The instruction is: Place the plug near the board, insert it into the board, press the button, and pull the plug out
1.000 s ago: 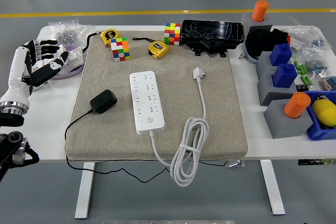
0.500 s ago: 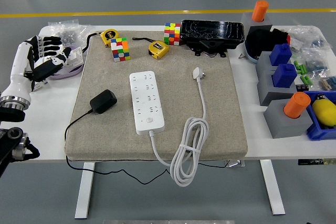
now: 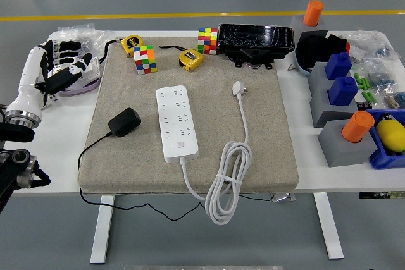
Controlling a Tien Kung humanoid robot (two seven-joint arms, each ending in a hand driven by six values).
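On mat, board point(image 3: 176, 122) lengthwise near-far, plug point(image 3: 124, 122) left

A robotics test lab, by the look of it: a white height-adjustable table point(image 3: 57, 156) on grey floor with a yellow line point(image 3: 190, 15) behind it, and right of the table's beige mat point(image 3: 190, 169), grey and blue printed fixtures point(image 3: 338, 96) with orange pegs point(image 3: 358, 126).

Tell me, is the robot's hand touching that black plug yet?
Apart. The head view shows the left hand open beyond the mat's edge, with bare mat before the black plug.
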